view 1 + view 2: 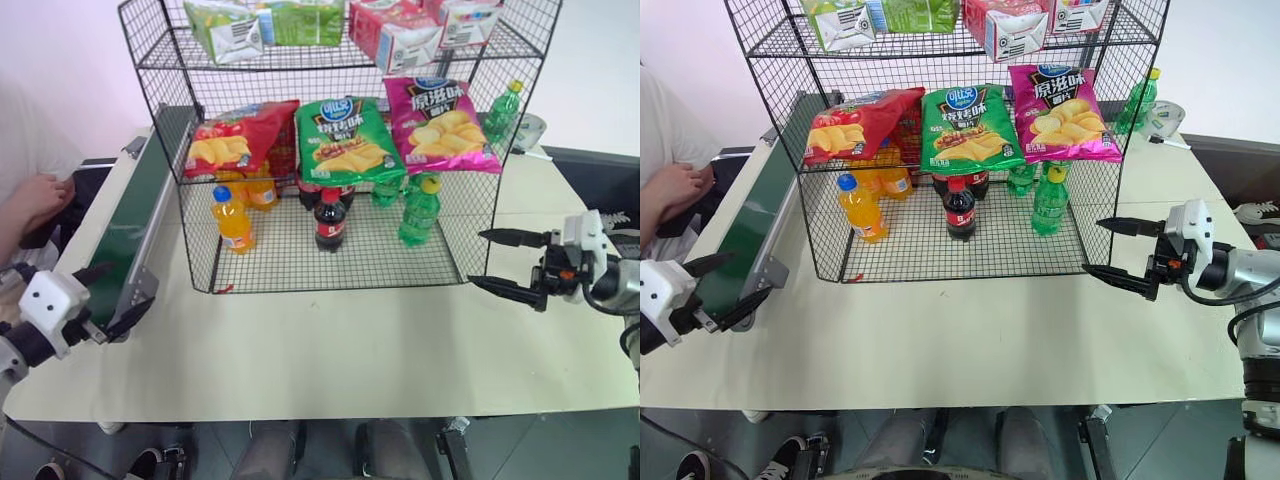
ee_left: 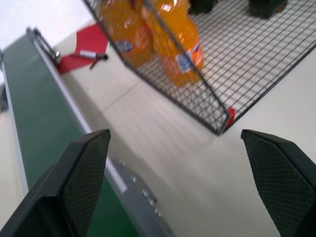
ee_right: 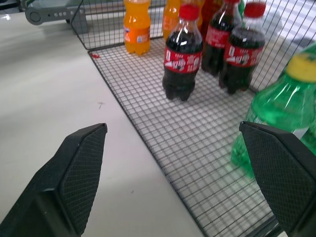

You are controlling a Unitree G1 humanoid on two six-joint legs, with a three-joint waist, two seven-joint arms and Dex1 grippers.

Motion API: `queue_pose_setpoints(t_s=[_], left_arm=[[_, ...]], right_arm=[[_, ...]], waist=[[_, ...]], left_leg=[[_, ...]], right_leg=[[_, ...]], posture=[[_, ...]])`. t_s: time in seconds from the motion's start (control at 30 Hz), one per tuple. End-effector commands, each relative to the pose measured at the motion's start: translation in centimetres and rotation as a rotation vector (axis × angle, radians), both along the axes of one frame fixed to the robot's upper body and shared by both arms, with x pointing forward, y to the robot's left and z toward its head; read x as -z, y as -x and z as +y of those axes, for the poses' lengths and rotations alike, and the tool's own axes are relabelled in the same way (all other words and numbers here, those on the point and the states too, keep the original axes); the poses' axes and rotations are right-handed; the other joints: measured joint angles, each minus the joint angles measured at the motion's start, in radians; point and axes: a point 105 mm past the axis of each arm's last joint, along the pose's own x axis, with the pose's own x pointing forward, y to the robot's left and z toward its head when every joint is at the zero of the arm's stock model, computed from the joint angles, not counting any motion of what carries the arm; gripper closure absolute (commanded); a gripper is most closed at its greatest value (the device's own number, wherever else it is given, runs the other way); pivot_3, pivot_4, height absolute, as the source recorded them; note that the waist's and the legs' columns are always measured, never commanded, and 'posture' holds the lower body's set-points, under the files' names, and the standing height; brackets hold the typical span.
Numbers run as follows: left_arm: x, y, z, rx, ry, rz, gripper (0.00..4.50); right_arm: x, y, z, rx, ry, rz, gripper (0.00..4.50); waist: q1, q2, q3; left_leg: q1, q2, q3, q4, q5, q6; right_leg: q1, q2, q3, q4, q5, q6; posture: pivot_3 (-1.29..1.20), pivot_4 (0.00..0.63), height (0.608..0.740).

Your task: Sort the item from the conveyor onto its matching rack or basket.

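Left eye view: glossy red chip bag (image 1: 238, 139) with yellow chips pictured lies at the rack's (image 1: 160, 100) middle-tier left edge; both claws, left claw (image 1: 112, 297) and right claw (image 1: 497, 262), gape apart, empty.

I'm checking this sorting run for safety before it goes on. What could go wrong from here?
1. The red chip bag lies on the rack's middle tier with its left end close to the front edge, so it may slide off.
2. A person's hand rests beside the conveyor, near the open left gripper; a sweep could strike it.
3. The open right gripper hovers close to the rack's front right corner and might snag the wire.
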Motion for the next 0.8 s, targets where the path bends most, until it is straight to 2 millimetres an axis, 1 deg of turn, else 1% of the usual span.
queue_pose_setpoints(t_s=[0.03,0.07,0.1,0.2,0.23,0.37,0.43,0.57,0.7,0.8], left_arm=[[-1.3,0.2,0.9,-0.02,-0.01,-0.05,0.07],[-1.3,0.1,0.9,-0.023,-0.021,-0.062,0.07],[-1.0,0.0,1.3,-0.045,-0.068,-0.062,0.07],[-0.4,-0.3,1.6,-0.066,-0.13,-0.067,0.07],[-0.4,-0.3,1.6,-0.06,-0.133,-0.076,0.07],[-1.3,-0.2,1.2,-0.031,-0.052,-0.098,0.07],[-1.2,-0.7,1.8,-0.077,-0.055,-0.095,0.07],[-1.2,-1.2,1.3,-0.053,-0.063,-0.112,0.07],[-1.6,-1.5,0.9,-0.025,-0.095,-0.153,0.07],[-1.4,-1.6,0.9,-0.01,-0.11,-0.147,0.07]], right_arm=[[-1.0,0.2,0.1,-0.008,0.013,-0.054,0.0],[-1.0,0.2,0.2,-0.009,0.013,-0.054,0.0],[-1.1,0.2,0.3,-0.012,0.013,-0.056,0.0],[-1.3,-0.1,0.7,-0.013,0.015,-0.065,0.0],[-1.4,-0.1,0.7,-0.013,0.015,-0.067,0.0],[-1.7,-0.4,1.4,-0.023,0.013,-0.076,0.0],[-1.8,-0.6,1.8,-0.025,0.005,-0.08,0.0],[-1.3,-0.7,2.2,-0.034,-0.001,-0.073,0.0],[-1.3,-1.0,2.7,-0.043,-0.02,-0.077,0.0],[-1.0,-1.0,3.0,-0.06,-0.036,-0.063,0.0]], waist=[[0.001,0.0,0.0],[0.002,0.0,0.0],[0.002,0.0,0.0],[0.002,0.001,0.0],[0.002,0.001,0.0],[0.003,0.0,0.0],[0.003,0.0,0.0],[0.003,0.0,0.0],[0.001,0.0,0.0],[0.001,0.0,0.0]], left_leg=[[0.0,0.0,0.0,0.0,0.0,0.0],[0.0,0.0,0.0,0.0,0.0,0.0],[0.0,0.0,0.0,0.0,0.0,0.0],[0.0,0.0,0.0,0.0,0.0,0.0],[0.0,0.0,0.0,0.0,0.0,0.0],[0.0,0.0,0.0,0.0,0.0,0.0],[0.0,0.0,0.0,0.0,0.0,0.0],[0.0,0.0,0.0,0.0,0.0,0.0],[0.0,0.0,0.0,0.0,0.0,0.0],[0.0,0.0,0.0,0.0,0.0,-0.001]], right_leg=[[0.0,0.0,0.0,0.0,0.0,0.0],[0.0,0.0,0.0,0.0,0.0,0.0],[0.0,0.0,0.0,0.0,0.0,0.0],[0.0,0.0,0.0,0.0,0.0,0.0],[0.0,0.0,0.0,0.0,0.0,0.0],[0.0,0.0,0.0,0.0,0.0,0.0],[0.0,0.0,0.0,0.0,0.0,0.0],[0.0,0.0,0.0,0.0,0.0,0.0],[0.0,0.0,0.0,0.0,0.0,0.0],[0.0,0.0,0.0,0.0,0.0,0.0]], posture=[[0.0,0.15,0.74],[0.0,0.15,0.74],[0.0,0.15,0.74],[0.0,0.15,0.74],[0.0,0.15,0.74],[0.0,0.15,0.74],[0.0,0.15,0.74],[0.0,0.15,0.74],[0.0,0.15,0.74],[0.0,0.15,0.74]])
